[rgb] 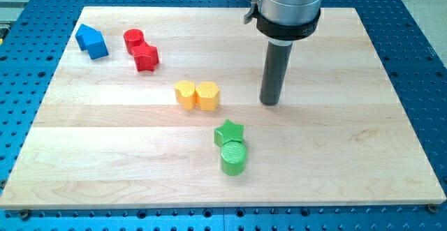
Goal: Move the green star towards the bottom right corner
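The green star (228, 132) lies just below the middle of the wooden board (363, 154). A green cylinder (233, 158) touches it from below. My tip (270, 102) rests on the board above and to the right of the green star, a short gap away, and touches no block.
Two yellow blocks, a heart (185, 93) and a hexagon-like piece (207, 95), sit side by side left of my tip. A red cylinder (133, 41) and a red star (146, 57) lie at the upper left, with two blue blocks (92, 41) further left.
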Robot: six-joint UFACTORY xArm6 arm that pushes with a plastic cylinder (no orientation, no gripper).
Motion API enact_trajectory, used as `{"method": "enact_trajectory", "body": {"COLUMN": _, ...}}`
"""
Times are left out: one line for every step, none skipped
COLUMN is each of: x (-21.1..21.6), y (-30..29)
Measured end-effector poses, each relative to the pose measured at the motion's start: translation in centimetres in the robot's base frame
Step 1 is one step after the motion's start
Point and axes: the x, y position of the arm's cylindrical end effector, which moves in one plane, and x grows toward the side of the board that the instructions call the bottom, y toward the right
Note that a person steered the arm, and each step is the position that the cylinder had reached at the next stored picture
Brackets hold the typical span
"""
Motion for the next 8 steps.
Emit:
{"method": "enact_trajectory", "body": {"x": 0.1, "y": 0.0}}
{"method": "enact_trajectory", "body": {"x": 0.1, "y": 0.0}}
{"method": "enact_trajectory", "body": {"x": 0.7, "y": 0.0}}
{"method": "enact_trajectory", "body": {"x": 0.8, "y": 0.0}}
{"method": "enact_trajectory", "body": {"x": 0.8, "y": 0.0}}
{"method": "enact_trajectory", "body": {"x": 2.4, "y": 0.8}}
{"method": "enact_trajectory", "body": {"x": 5.3, "y": 2.6}}
{"method": "enact_trajectory", "body": {"x": 8.9, "y": 2.8}}
